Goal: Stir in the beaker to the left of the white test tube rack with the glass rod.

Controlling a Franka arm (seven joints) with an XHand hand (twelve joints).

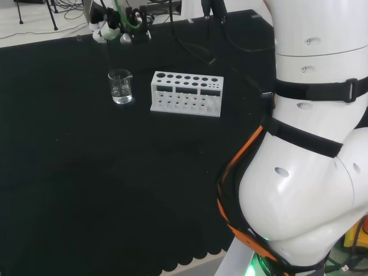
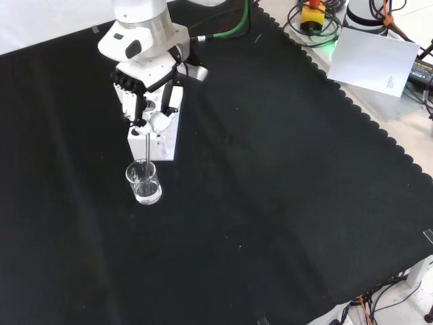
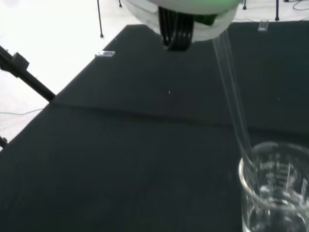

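Glass rod in the beaker, held from above

We see the robot hand (image 2: 147, 101) pinching the top of the glass rod (image 2: 144, 152), whose lower end dips into the beaker (image 2: 143, 183) of clear liquid, just beside the white rack (image 1: 187, 93) toward the counter's (image 2: 270, 203) far edge in the head view. We judge rod and beaker light, stiff, slippery and breakable; we would keep hold high on the rod and stir gently.

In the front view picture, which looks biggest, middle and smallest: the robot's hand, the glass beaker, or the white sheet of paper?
1. White sheet of paper, though it lies off the cloth at the far corner, so its real size is unsure.
2. Hand, curled round the glass rod.
3. Beaker, clearly the smallest.
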